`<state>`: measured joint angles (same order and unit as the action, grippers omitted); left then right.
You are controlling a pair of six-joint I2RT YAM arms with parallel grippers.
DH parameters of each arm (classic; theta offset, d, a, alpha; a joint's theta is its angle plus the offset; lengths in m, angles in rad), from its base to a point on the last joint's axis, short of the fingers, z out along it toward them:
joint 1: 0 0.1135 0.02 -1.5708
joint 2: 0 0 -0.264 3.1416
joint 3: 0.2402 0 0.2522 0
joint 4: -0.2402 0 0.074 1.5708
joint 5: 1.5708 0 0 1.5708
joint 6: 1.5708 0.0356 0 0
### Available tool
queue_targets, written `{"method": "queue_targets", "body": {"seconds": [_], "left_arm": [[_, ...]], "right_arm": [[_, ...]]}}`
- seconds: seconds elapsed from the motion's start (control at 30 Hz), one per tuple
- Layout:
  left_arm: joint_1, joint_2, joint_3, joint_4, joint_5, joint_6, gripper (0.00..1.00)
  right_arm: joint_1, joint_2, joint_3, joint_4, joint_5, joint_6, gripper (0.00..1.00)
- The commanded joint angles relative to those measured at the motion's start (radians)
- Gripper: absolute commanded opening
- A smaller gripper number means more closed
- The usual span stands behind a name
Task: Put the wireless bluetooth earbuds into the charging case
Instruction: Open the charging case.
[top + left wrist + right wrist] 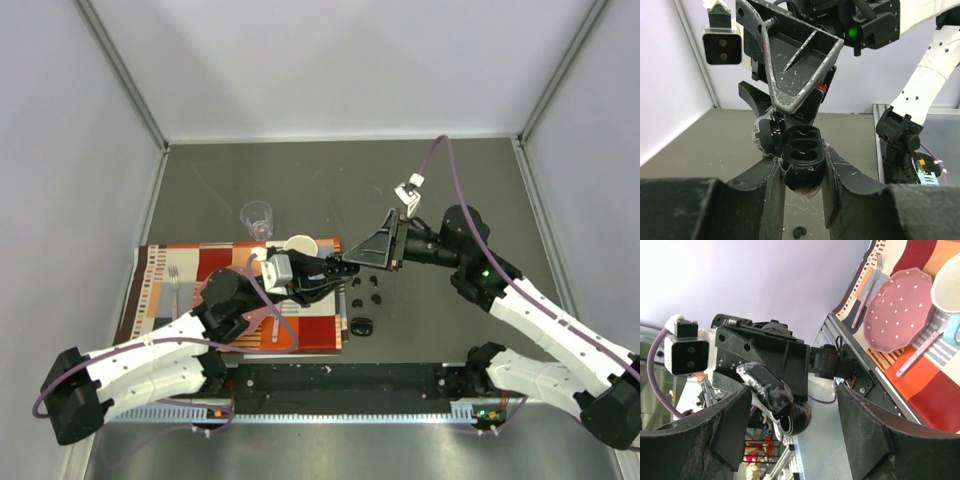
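Where the two grippers meet: above the bare table just right of the striped cloth placemat (160, 262), tips facing and close together.
Left gripper (332, 268): clamped on the black oval plastic charging case (802, 148), held off the table.
Right gripper (368, 252): fingers spread wide with nothing between them, just right of the case.
Wireless bluetooth earbuds (376, 298): four tiny black buds on the table below the grippers, just beyond the mat's right edge, apart from each other.
Second black oval case (362, 325): nearer than the buds, by the mat's near right corner.
Edges: the white mug (300, 246) stands just beside the left gripper on its far side; the clear glass (257, 217) stands past the mat's far edge.
Open room: the dark grey table (330, 175) lies bare far of the grippers, up to the white walls.
Left wrist view only: the case is open, two empty wells showing.
Right wrist view: a pink dotted plate (897, 310) and a fork (867, 290) on the mat.
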<state>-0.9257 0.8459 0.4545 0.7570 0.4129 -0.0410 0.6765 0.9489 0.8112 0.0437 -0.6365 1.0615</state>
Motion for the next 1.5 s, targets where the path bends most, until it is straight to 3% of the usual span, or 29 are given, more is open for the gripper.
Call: {"method": "queue_targets", "body": {"seconds": [0.0, 0.23, 0.4, 0.67, 0.93, 1.23, 1.33, 1.47], "left_arm": [[-0.03, -0.027, 0.023, 0.076, 0.129, -0.007, 0.0], [-0.03, -0.041, 0.007, 0.079, 0.043, -0.005, 0.0], [-0.03, -0.059, -0.019, 0.116, -0.048, 0.001, 0.0], [-0.032, -0.05, -0.016, 0.136, -0.078, 0.0, 0.0], [-0.03, -0.045, -0.014, 0.145, -0.102, 0.01, 0.0], [-0.03, -0.022, -0.002, 0.156, -0.054, 0.012, 0.0], [-0.03, -0.01, 0.007, 0.143, -0.026, 0.015, 0.0], [-0.03, 0.005, 0.015, 0.14, -0.029, 0.024, 0.0]], "right_arm": [[-0.02, 0.037, -0.032, 0.099, 0.092, 0.06, 0.67], [-0.02, 0.03, -0.055, 0.172, 0.041, 0.074, 0.64], [-0.02, -0.012, -0.06, 0.185, 0.012, 0.072, 0.77], [-0.02, -0.032, -0.063, 0.165, -0.017, 0.063, 0.82], [-0.02, -0.045, -0.069, 0.139, -0.028, 0.063, 0.67], [-0.02, -0.007, -0.061, 0.168, -0.037, 0.094, 0.61], [-0.018, 0.016, -0.061, 0.226, -0.064, 0.13, 0.54], [-0.005, 0.04, -0.049, 0.263, -0.089, 0.157, 0.37]]}}
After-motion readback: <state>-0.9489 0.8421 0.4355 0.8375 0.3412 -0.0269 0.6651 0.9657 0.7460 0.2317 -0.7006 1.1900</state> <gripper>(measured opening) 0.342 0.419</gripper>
